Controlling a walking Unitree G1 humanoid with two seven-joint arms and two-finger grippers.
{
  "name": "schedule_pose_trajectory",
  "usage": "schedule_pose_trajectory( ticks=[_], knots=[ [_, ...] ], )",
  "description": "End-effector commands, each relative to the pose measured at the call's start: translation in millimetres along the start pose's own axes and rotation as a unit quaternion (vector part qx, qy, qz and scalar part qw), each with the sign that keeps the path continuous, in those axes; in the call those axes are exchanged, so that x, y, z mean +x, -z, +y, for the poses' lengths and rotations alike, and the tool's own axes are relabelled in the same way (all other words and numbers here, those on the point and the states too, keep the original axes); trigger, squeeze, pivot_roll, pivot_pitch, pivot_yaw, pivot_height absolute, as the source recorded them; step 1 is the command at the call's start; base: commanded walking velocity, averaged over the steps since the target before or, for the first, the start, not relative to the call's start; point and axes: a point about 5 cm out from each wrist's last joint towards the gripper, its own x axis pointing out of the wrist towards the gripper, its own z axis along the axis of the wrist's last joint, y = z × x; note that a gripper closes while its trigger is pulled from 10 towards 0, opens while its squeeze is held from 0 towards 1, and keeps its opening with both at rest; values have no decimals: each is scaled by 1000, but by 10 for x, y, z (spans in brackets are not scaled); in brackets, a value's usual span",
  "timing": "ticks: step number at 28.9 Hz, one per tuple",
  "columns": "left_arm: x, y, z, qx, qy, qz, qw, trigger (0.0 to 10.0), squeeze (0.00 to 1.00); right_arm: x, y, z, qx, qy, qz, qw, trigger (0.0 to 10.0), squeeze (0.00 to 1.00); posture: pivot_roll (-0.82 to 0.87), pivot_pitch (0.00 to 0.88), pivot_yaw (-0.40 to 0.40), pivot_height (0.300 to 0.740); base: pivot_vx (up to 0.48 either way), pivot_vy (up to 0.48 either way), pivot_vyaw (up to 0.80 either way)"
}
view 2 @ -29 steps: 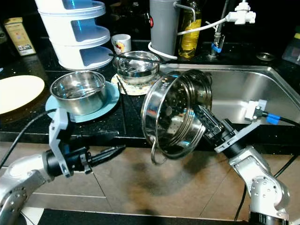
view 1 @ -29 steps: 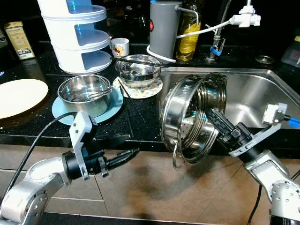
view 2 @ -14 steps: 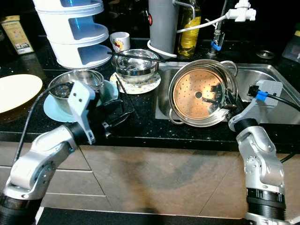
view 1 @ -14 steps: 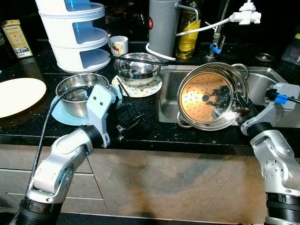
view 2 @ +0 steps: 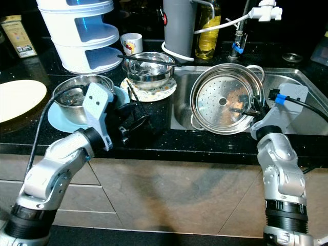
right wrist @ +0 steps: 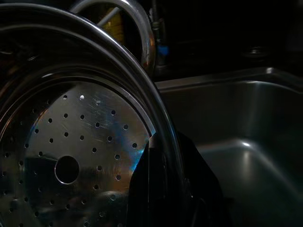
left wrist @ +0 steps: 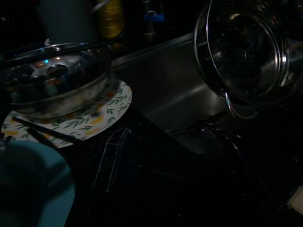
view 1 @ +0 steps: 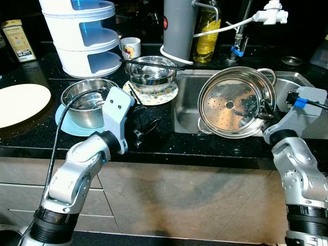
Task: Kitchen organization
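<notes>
Over sink, R side: right hand (view 1: 262, 110) clamped on rim of steamer pot (view 1: 233, 108), one finger inside, one outside the wall (wrist view: black finger pinching the rim edge).
Pot pose: tipped on its side, mouth facing robot, perforated base w/ centre hole turned toward back wall; rim near-vertical.
Pot place: held above sink (view 1: 294, 82) basin, just past front edge of counter (view 1: 154, 143); not resting on basin floor, as far as can be judged.
Pot handles: one loop at top right (view 1: 267, 74), one low left near sink's front lip.
Axis vs hand: pot's open axis runs front-to-back; bulk lies to left of right hand, so weight hangs off the pinch sideways.
Left hand (view 1: 146, 127): low over dark counter, beside blue plate (view 1: 69, 125) w/ steel bowl (view 1: 89, 100); fingers look parted, gripping nothing.
Nearer arm: right, already on pot; left well apart, across the counter strip.
Next move (judgement): lower or set pot upright in basin; needs wrist roll so base faces down before letting go.
Risk: rim slip, pot clanging into sink wall.
</notes>
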Motion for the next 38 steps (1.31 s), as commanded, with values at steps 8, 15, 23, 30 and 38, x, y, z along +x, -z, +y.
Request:
schedule_pose_trajectory(
  ticks=[8,15,23,30,38],
  knots=[
    [36,-70,25,0,-12,-23,1000,10000,0,28,-62,56,-17,0,-25,1000,10000,0,-86,146,-14,740,0,0,0],
    [26,-81,23,-2,-10,-28,1000,10000,0,29,-63,72,-15,2,-27,1000,10000,0,-86,140,-14,740,234,0,0],
    [20,-82,8,-5,-5,-30,1000,10000,0,23,-62,74,-16,2,-28,999,10000,0,-87,130,-13,740,310,0,0],
    [20,-89,-2,-5,0,-31,1000,10000,0,16,-69,79,-16,1,-30,999,10000,0,-87,127,-13,740,346,0,0],
    [25,-87,-38,-4,11,-28,1000,10000,0,8,-74,68,-13,5,-30,999,10000,0,-86,129,-12,740,265,0,0]
  ],
)
